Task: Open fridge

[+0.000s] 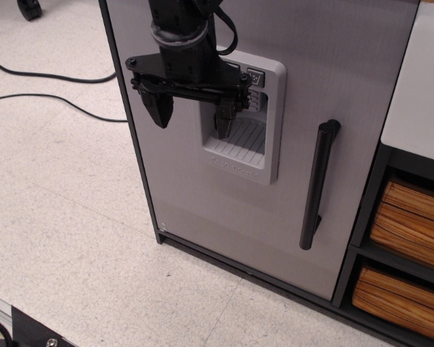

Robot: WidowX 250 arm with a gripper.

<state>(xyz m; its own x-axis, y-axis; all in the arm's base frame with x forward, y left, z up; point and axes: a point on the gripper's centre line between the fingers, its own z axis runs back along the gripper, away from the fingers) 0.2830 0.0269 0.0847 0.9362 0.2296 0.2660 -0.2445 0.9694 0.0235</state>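
Observation:
The fridge (333, 58) is a black-framed cabinet with a flat grey door, which is closed. A black vertical bar handle (318, 184) runs down the door's right side. A recessed dispenser panel (249, 134) sits left of the handle. My gripper (192, 119) hangs in front of the door's upper left part, over the dispenser panel. Its two black fingers (159, 108) are spread apart and hold nothing. The gripper is well left of the handle and does not touch it. The fridge interior is hidden.
A black shelf unit with wooden drawers (409, 224) stands right of the fridge under a grey top (423, 87). Black cables (50, 97) lie on the speckled floor at left. A black wheel (29, 9) shows at top left.

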